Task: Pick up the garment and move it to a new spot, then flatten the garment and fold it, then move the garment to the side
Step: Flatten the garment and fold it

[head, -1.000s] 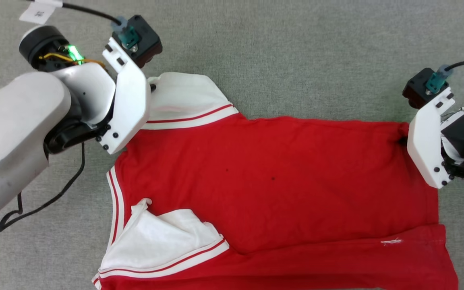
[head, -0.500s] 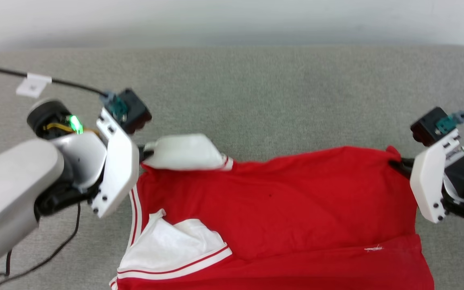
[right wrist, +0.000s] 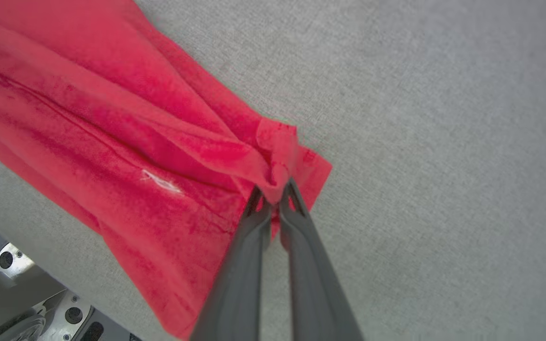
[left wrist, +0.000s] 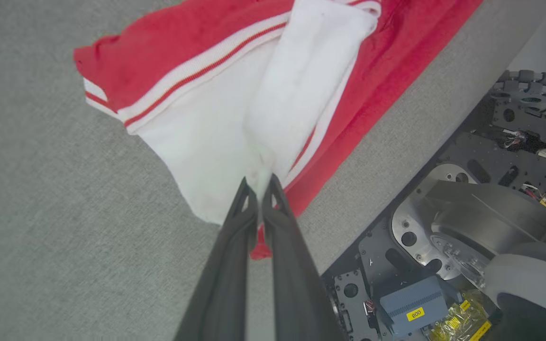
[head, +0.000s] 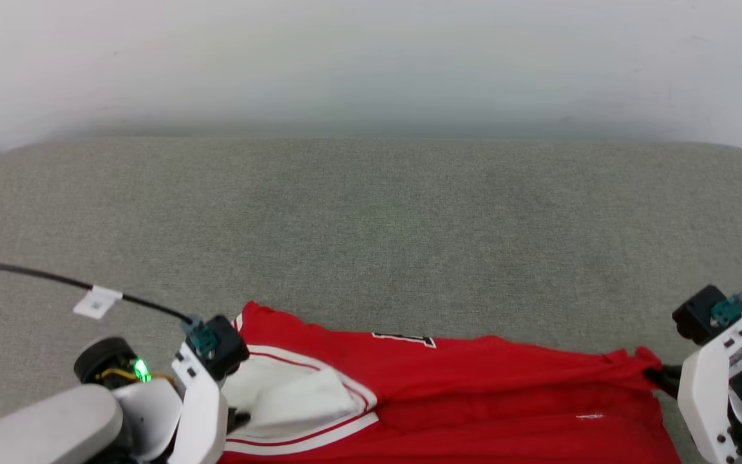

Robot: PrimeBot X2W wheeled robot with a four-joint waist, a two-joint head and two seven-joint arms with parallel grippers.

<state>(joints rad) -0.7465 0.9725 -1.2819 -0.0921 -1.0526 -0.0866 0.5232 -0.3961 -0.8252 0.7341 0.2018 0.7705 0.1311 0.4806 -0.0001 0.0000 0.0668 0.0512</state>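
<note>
Partly raised since a second ago, the garment (head: pixel 474 393) hangs along the near edge of the tabletop (head: pixel 371 225), left hand (left wrist: pixel 259 183) clamping its white sleeve (left wrist: pixel 206 142), right hand (right wrist: pixel 274 190) its red corner (right wrist: pixel 277 147).

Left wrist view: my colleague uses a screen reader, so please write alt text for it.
The left gripper is shut on the white sleeve of a red shirt that lies on a grey fabric surface. The robot's wheeled base shows at the lower right.

garment (head: pixel 506 386) far edge lifted, black print (head: pixel 403 338) revealed
</note>
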